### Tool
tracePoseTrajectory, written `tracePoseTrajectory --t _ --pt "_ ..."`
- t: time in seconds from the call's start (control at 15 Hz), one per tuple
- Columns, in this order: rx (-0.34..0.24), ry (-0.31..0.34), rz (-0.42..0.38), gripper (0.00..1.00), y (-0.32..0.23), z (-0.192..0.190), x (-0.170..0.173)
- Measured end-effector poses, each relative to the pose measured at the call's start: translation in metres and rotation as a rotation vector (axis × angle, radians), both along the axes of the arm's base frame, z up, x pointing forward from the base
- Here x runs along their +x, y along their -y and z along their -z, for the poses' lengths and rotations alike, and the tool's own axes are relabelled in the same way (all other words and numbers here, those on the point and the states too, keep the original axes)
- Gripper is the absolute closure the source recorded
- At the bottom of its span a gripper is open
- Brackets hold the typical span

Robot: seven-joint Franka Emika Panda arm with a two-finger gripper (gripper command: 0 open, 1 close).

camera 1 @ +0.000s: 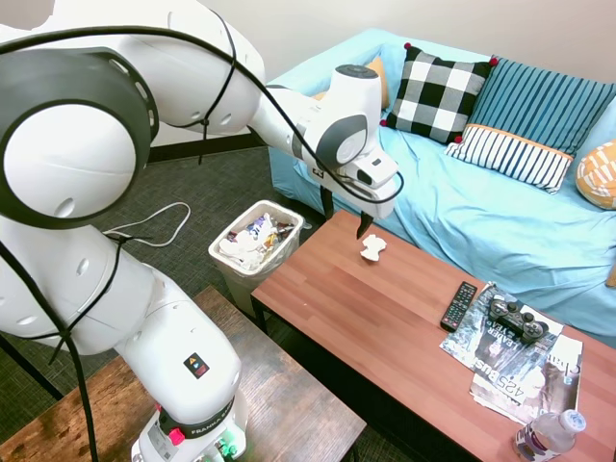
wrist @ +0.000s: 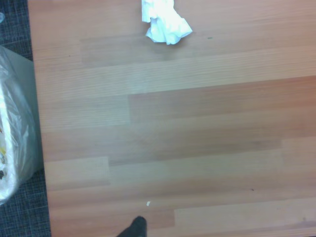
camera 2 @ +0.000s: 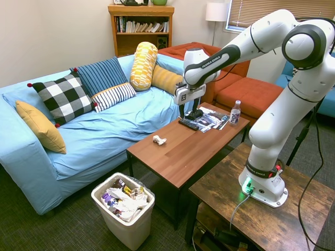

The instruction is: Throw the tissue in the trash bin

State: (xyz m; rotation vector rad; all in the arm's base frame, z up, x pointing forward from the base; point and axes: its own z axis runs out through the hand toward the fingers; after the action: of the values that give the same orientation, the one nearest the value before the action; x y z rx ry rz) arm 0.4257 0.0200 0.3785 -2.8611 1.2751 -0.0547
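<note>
Across the wrist view, tissue point(wrist: 165, 20) cut off, trash bin point(wrist: 12, 123) blurred.

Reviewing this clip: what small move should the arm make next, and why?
Probably lower the gripper over the tissue and close. The fingers look open and empty above the coffee table, the tissue lies loose on the wood, and the trash bin stands off the table's end.

Even, bright indoor lighting throughout, soft faint shadows cast on the coffee table point(camera 1: 385, 318), wide-angle curvature seen at exterior edges, wrist view slightly soft, mild glare noted on the white arm point(camera 2: 272, 23), tissue overexposed in the wrist view.
</note>
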Motion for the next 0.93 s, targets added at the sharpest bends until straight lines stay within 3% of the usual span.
tracePoseTrajectory --t 0.2,0.4,0.67,0.93 --pt "0.002 0.009 -0.001 0.0 0.0 0.001 0.006" --pt "0.004 0.013 -0.006 0.0 -0.002 0.007 0.037" --pt "0.011 -0.014 -0.01 0.0 -0.002 0.033 0.075" --pt "0.005 -0.007 -0.013 0.0 0.002 0.06 0.085"
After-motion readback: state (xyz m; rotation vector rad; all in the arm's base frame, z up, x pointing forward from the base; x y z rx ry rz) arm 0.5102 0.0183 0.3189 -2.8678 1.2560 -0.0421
